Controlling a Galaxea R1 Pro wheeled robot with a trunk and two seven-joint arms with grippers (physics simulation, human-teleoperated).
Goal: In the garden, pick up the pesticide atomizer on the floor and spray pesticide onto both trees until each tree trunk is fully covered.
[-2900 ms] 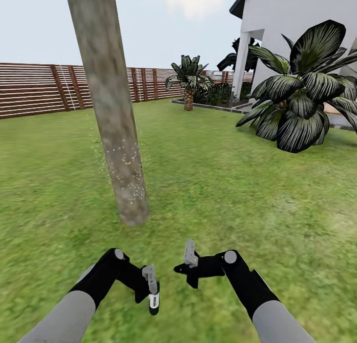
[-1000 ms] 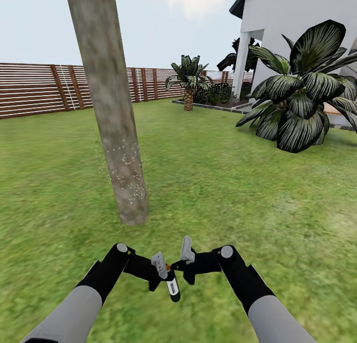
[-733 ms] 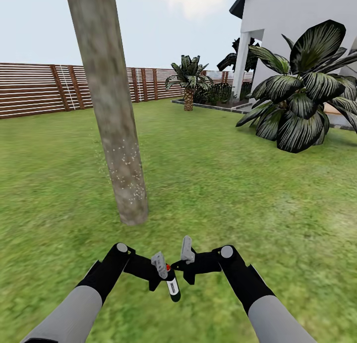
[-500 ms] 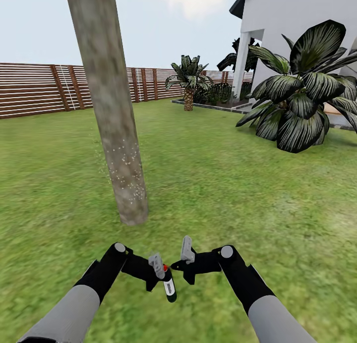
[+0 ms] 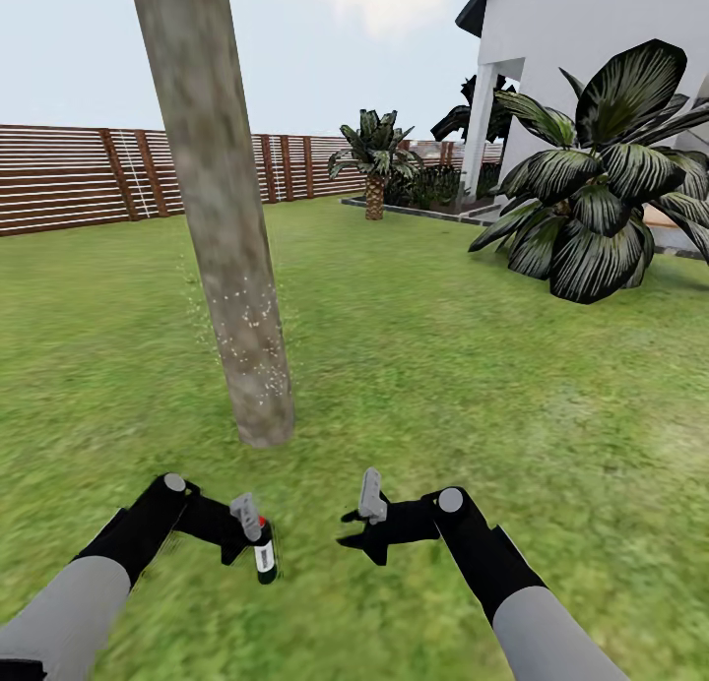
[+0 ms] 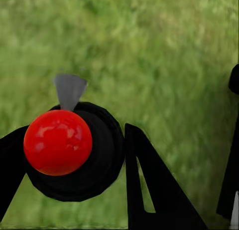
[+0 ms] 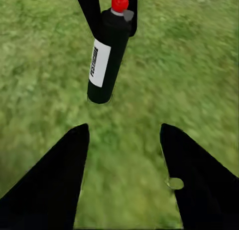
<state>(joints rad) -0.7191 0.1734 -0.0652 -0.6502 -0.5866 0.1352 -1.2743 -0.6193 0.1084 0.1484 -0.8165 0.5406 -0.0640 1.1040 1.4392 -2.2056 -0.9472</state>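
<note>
The tree trunk [image 5: 228, 268] rises from the lawn just ahead and left of centre, with white spray specks [image 5: 251, 351] on its lower part. The pesticide atomizer [image 5: 264, 557], a black bottle with a white label and red cap, hangs upright over the grass, and my left gripper [image 5: 251, 526] is shut on it near the cap. The left wrist view looks down on its red cap [image 6: 58, 142] and grey nozzle [image 6: 69, 89]. My right gripper [image 5: 355, 524] is open and empty, to the right of the bottle. Beyond the right gripper's spread fingers [image 7: 55, 185], the atomizer [image 7: 106, 60] hangs apart from them.
A big striped broad-leaved plant [image 5: 601, 199] stands at the right in front of the white house [image 5: 591, 31]. A small palm [image 5: 374, 159] grows further back. The slatted wooden fence [image 5: 79, 174] bounds the lawn [image 5: 443, 366], which stretches open around the trunk.
My left arm first carried the atomizer right, close to the right gripper, then swung it back left and away. The right arm has stayed nearly still.
</note>
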